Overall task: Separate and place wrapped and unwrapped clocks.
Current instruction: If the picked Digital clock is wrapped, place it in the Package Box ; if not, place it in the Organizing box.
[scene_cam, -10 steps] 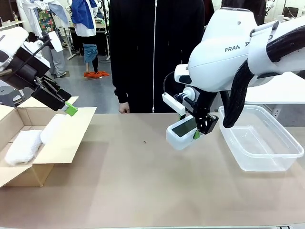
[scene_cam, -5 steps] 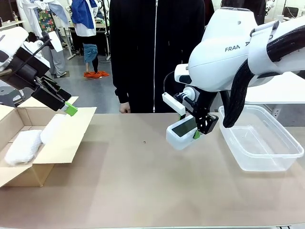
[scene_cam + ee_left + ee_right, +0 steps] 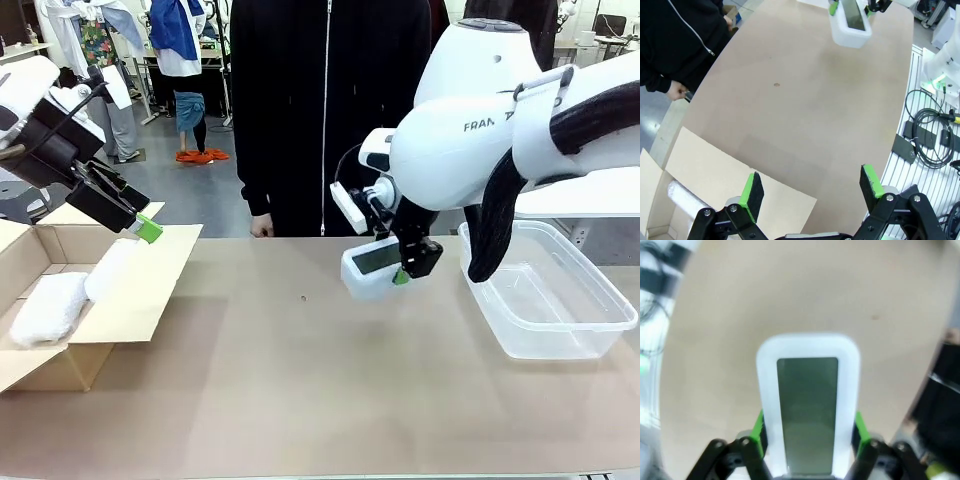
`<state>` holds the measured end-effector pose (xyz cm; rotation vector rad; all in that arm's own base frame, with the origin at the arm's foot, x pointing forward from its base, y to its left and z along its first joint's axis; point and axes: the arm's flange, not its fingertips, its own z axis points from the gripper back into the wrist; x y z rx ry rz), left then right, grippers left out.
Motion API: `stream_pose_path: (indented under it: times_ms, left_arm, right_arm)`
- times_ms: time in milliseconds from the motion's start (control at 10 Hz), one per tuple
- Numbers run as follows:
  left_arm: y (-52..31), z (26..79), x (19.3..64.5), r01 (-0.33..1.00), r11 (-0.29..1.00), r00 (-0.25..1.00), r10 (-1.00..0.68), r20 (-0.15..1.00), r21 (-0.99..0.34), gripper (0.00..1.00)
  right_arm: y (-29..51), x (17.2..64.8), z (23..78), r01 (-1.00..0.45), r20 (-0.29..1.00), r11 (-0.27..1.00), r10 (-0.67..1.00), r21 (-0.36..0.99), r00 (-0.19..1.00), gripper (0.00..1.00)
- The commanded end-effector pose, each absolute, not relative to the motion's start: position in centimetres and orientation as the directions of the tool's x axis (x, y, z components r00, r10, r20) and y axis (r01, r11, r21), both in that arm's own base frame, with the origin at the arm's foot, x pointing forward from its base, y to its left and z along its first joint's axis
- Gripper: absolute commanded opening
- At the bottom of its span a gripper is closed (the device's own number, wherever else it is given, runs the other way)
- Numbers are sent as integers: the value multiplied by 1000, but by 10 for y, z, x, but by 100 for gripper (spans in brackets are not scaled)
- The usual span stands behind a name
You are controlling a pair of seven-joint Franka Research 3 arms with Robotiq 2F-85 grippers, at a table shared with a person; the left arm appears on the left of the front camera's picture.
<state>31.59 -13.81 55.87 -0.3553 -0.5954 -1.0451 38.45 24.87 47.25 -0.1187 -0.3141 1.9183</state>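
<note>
While the right pincer (image 3: pixel 400 272) grips the bare digital clock (image 3: pixel 369 268) above mid-bench, the left pincer (image 3: pixel 812 188) hangs wide open, empty, over the cardboard box (image 3: pixel 120 300) holding two bubble-wrapped bundles (image 3: pixel 47 305).

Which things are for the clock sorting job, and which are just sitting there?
For the job:
- bare clock, held in the right claw
- two wrapped bundles
- cardboard box
- clear tub

Just there:
- cables
- table
</note>
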Motion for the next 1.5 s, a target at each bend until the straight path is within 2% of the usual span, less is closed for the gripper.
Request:
stream_pose_path:
  times_ms: [0,200,400,600,800,1000,1400]
  left_arm:
    - [-137,560,316,887,463,364,-703,612,4,100]
    - [-137,560,316,887,463,364,-703,612,4,100]
    - [-137,560,316,887,463,364,-703,612,4,100]
    - [-137,560,316,887,463,364,-703,612,4,100]
    - [-137,560,316,887,463,364,-703,612,4,100]
    - [-137,560,316,887,463,364,-703,612,4,100]
    - [-137,560,316,887,463,364,-703,612,4,100]
  right_arm:
    - [228,408,488,-883,111,286,958,-373,264,77]
    - [157,433,510,-811,231,516,855,-275,465,77]
    - [77,448,519,-676,349,723,675,-140,650,77]
    - [18,453,507,-543,432,839,485,15,760,77]
    - [-16,457,485,-412,492,905,313,105,812,77]
    - [-27,469,465,-287,481,942,174,172,859,77]
    - [-26,493,419,-181,396,965,95,187,913,77]
